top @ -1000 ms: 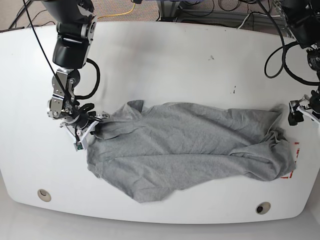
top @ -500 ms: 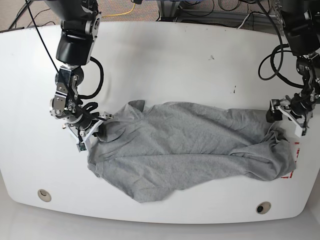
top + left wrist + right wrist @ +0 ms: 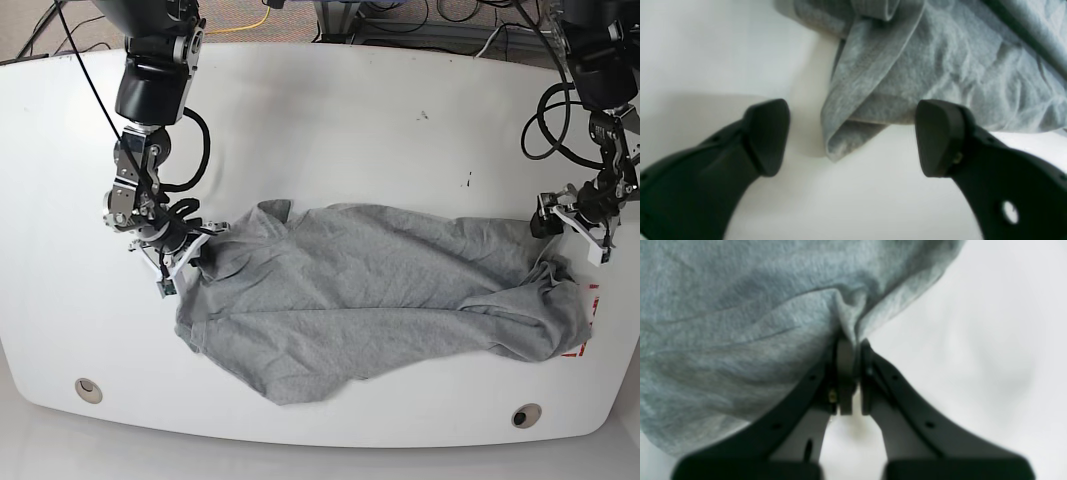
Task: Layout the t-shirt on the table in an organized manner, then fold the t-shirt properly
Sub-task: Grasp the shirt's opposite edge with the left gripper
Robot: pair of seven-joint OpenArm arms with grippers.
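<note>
so the t-shirt (image 3: 380, 295) lies rumpled mid-table (image 3: 330, 130), right gripper (image 3: 849, 343) pinched tight on one edge, left gripper (image 3: 851, 136) gaping wide around a folded corner, which I'd clamp deep before pulling both ends apart evenly.

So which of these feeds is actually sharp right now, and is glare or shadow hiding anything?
Base view: sharp, evenly lit, the glossy white table shows only soft sheen. Left wrist view: the heather-grey cotton t-shirt is fairly crisp, the open left gripper fingers are blurred, and a soft shadow lies under them. Right wrist view: soft throughout; the right gripper pinches cloth.
</note>
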